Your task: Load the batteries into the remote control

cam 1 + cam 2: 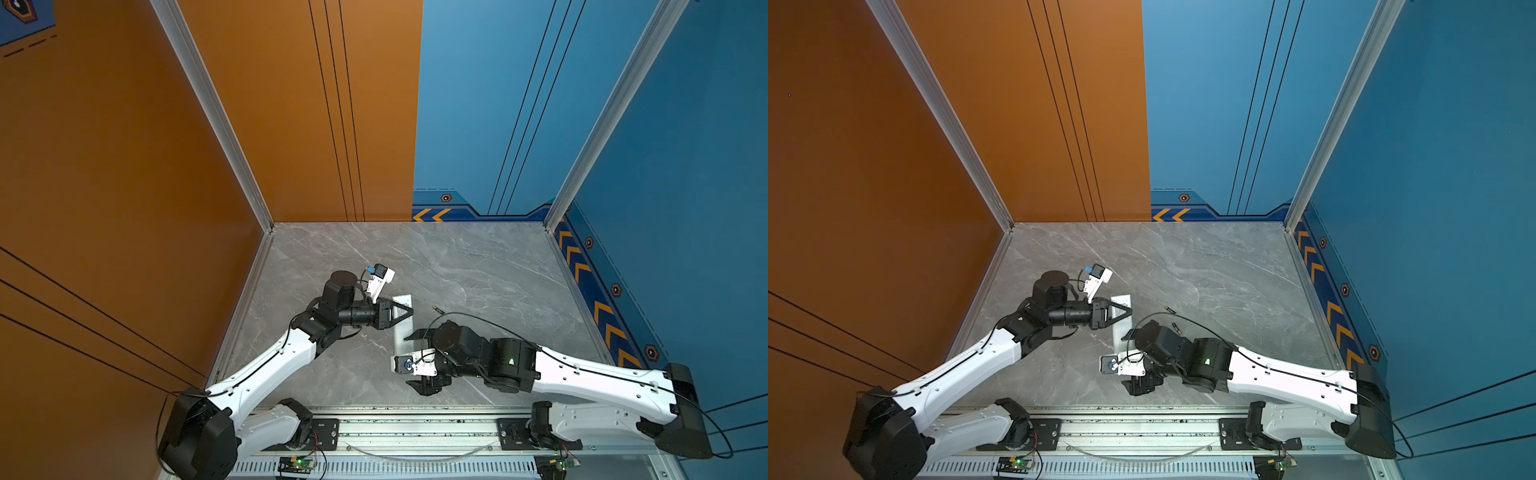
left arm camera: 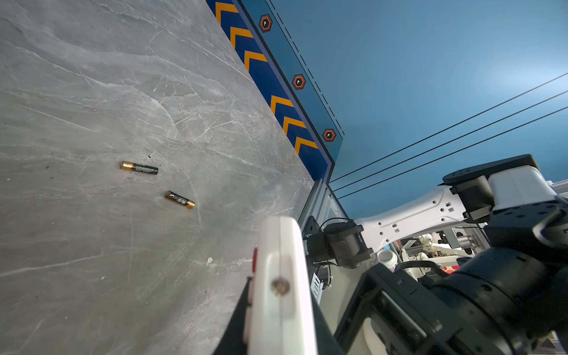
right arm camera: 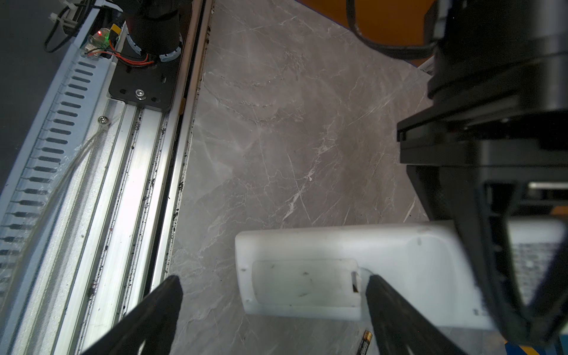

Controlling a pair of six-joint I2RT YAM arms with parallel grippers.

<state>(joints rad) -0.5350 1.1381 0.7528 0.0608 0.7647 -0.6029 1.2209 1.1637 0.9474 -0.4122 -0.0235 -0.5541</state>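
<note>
Clamping the remote control [image 1: 1119, 332] toward its far end in the tightly pinched left gripper [image 1: 1128, 311]. Holding the right gripper [image 1: 1125, 361] spread wide at the remote's near end, seemingly without gripping it. Leaving the batteries [image 1: 1170, 309] lying apart on the grey table [image 1: 1225, 270].

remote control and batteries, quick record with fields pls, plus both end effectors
remote control: clamped by left end effector, plain back facing right end effector
battery cover: seems in place
batteries: both loose on the table, apart from each other
right end effector: open, one fingertip at the cover's latch end
</note>
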